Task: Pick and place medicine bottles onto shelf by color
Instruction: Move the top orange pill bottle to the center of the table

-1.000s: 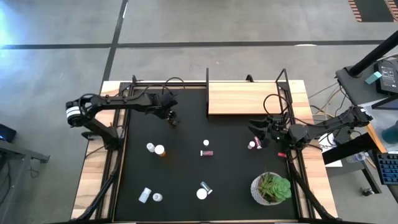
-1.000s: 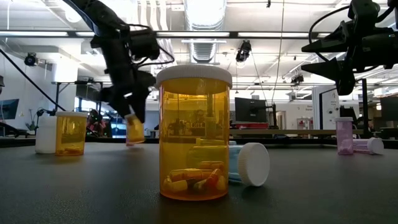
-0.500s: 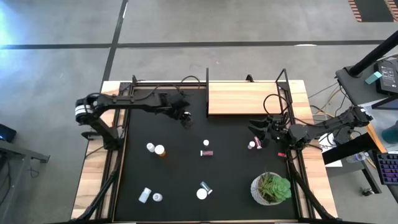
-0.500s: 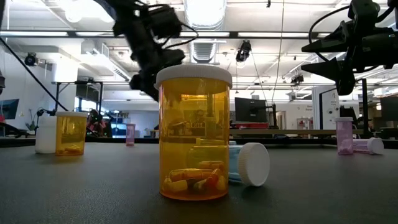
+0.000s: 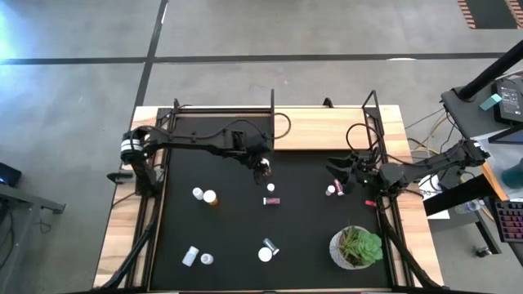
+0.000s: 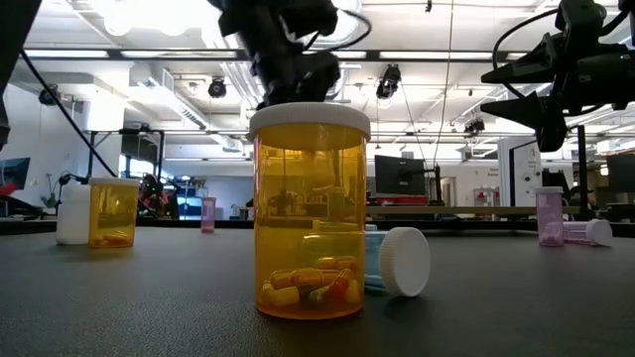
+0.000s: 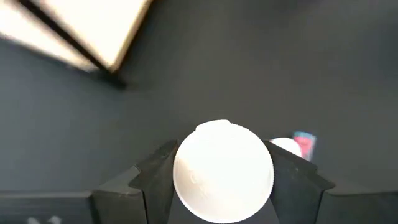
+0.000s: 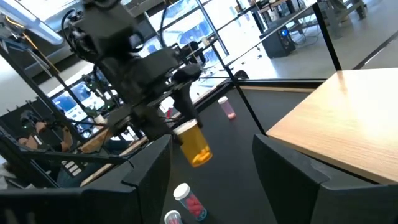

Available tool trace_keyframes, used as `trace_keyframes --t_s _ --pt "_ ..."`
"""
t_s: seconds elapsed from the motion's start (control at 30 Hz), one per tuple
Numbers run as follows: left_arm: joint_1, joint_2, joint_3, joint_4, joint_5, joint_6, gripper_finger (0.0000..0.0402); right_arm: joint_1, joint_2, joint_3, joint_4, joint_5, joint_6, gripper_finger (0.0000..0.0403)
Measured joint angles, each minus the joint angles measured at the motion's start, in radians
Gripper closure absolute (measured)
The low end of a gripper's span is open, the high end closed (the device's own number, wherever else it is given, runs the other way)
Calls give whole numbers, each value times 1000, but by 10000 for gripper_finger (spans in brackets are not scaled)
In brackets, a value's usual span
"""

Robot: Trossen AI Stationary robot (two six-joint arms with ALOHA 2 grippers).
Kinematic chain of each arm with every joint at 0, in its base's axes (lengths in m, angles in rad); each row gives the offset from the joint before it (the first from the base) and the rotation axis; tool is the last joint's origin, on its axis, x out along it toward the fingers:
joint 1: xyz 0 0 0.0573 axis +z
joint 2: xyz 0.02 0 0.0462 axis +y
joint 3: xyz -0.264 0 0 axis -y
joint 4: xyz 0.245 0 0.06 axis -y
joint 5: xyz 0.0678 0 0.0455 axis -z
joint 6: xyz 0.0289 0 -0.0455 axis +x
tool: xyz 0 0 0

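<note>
Beside the shelf's [image 5: 327, 129] near corner, the left claw [image 5: 263, 167] has swung in from the worktop's left — clamped on an orange bottle [image 8: 194, 144], body hidden overhead.

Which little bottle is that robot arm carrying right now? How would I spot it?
Start at the light-wood shelf at the far side of the black mat. Just off its near left corner, the left gripper hangs above the mat, shut on an orange bottle with a white cap. It is the only bottle lifted off the mat.
</note>
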Motion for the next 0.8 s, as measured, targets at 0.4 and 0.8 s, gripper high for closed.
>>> trace_keyframes --t_s 0.4,0.8 --pt "-57 212 318 -152 -19 241 205 0 0 0 0 0 0 188" --pt "-56 373 494 -197 -22 480 205 0 0 0 0 0 0 188"
